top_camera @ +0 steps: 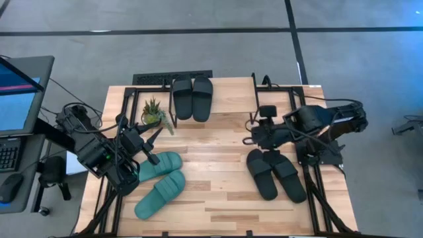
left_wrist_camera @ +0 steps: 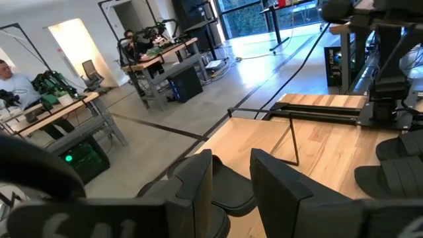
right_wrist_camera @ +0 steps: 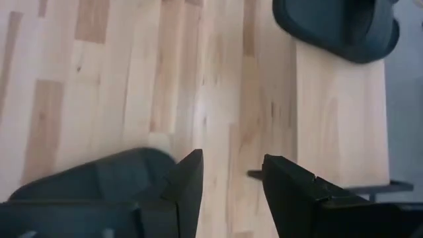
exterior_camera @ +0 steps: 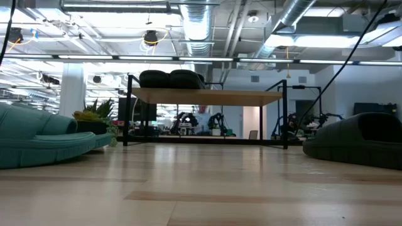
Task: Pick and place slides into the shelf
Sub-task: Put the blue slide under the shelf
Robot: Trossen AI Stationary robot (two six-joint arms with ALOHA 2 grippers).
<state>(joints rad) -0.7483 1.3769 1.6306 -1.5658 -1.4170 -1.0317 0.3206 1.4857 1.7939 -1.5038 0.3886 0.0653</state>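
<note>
High view: light wood tabletop [top_camera: 218, 165], grey concrete floor around; my right gripper [top_camera: 250, 139] is empty, fingers parted. Left gripper [top_camera: 153, 140] also parted. Left wrist view shows desks and a seated person [left_wrist_camera: 12, 82].

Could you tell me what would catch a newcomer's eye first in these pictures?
Probably the two teal slides lying near the left gripper at the table's front left. Next, two black slides sit side by side on the shelf at the back, and another black pair lies below the right gripper.
</note>
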